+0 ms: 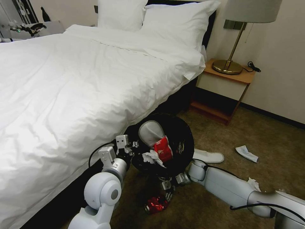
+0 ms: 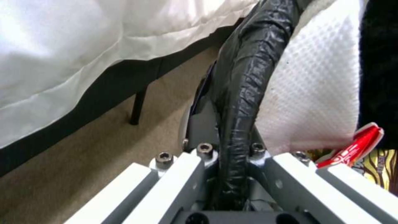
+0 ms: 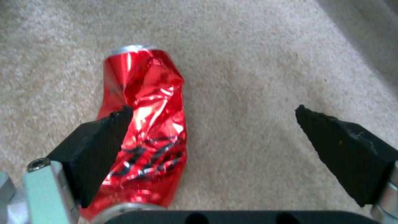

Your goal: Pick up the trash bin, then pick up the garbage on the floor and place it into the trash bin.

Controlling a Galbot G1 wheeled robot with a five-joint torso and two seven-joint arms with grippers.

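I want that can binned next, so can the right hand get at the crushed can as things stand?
Probably yes. The right hand hangs open just above the can, which lies on bare carpet with nothing over it. One pad overlaps the can, so the hand looks off-centre. The left hand grips the bin's rim.

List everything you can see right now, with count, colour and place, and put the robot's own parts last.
Bin: one, black, held tilted beside the bed, lined with a black bag.
Slipper in bin: one, white, inside the bin.
Snack packet: one, red, in the bin.
Tissue: one, white, at the bin's lower rim.
Can: one, red, crushed, lying on the carpet.
Slipper on floor: one, white, right of the bin.
Paper scrap: one, white, on the carpet farther right.
Bed: one, white.
Nightstand: one, wooden.
Lamp: one, brass, on the nightstand.
Left hand: shut on the bin's rim.
Right hand: open, just above the can.
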